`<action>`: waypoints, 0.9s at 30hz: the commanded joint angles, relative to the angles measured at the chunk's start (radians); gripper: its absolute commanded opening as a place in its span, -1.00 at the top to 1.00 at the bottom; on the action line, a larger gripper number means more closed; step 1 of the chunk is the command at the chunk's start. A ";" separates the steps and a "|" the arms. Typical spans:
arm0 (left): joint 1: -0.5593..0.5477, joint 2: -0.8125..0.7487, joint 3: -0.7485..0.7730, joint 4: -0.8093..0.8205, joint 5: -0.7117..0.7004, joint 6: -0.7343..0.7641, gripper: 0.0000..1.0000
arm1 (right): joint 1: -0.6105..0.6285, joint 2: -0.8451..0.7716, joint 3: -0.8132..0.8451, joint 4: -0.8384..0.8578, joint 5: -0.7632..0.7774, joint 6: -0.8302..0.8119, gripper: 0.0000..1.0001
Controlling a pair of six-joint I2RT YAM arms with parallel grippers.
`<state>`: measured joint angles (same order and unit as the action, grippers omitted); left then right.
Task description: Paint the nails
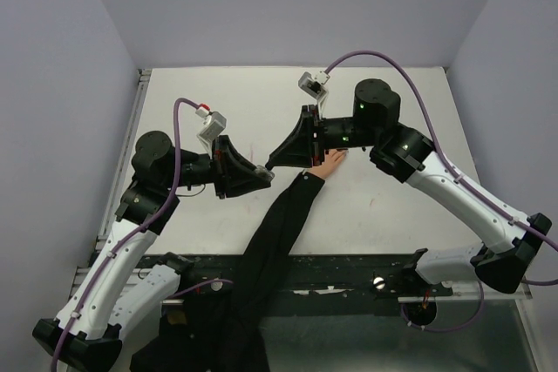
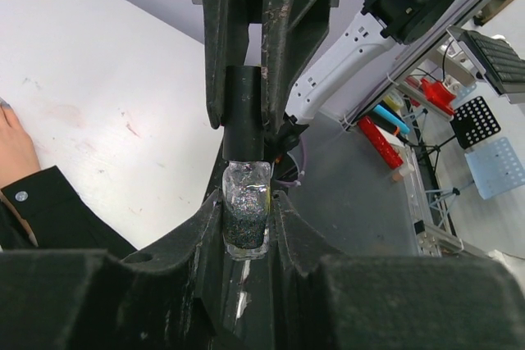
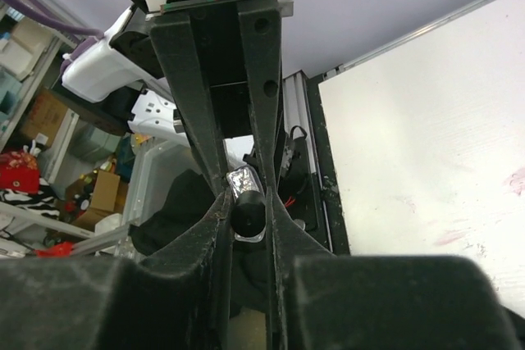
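Clamping glittery polish bottle [image 2: 246, 231] in left gripper [image 2: 246, 202], pinching its black cap [image 3: 248, 215] in right gripper [image 3: 248, 200]. Meeting tip-to-tip near fake hand [image 1: 331, 162].

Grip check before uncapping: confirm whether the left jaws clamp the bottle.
Yes, the left gripper has its jaws pressed against both sides of the glass bottle.

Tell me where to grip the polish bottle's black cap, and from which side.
Pinch the black cap across its round sides, clear of the glass body, coming in from the cap end along the bottle's axis: the left hand clamps the glass, so only that end is free. The right hand holds it this way.
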<state>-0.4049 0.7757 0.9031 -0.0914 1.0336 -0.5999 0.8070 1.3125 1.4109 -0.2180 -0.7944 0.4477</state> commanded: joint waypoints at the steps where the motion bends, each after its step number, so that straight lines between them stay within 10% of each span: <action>1: 0.008 -0.006 0.017 0.036 -0.049 -0.021 1.00 | 0.003 0.010 -0.015 0.009 -0.052 0.020 0.69; 4: 0.009 -0.006 0.023 0.029 -0.079 -0.017 1.00 | 0.003 0.014 -0.013 0.011 -0.042 0.034 0.98; 27: -0.009 0.039 0.112 -0.218 -0.572 0.339 1.00 | 0.003 0.252 0.045 -0.075 0.222 0.259 0.99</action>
<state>-0.3935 0.8196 0.9577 -0.3614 0.6643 -0.3782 0.7769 1.4910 1.4467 -0.2058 -0.5880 0.6529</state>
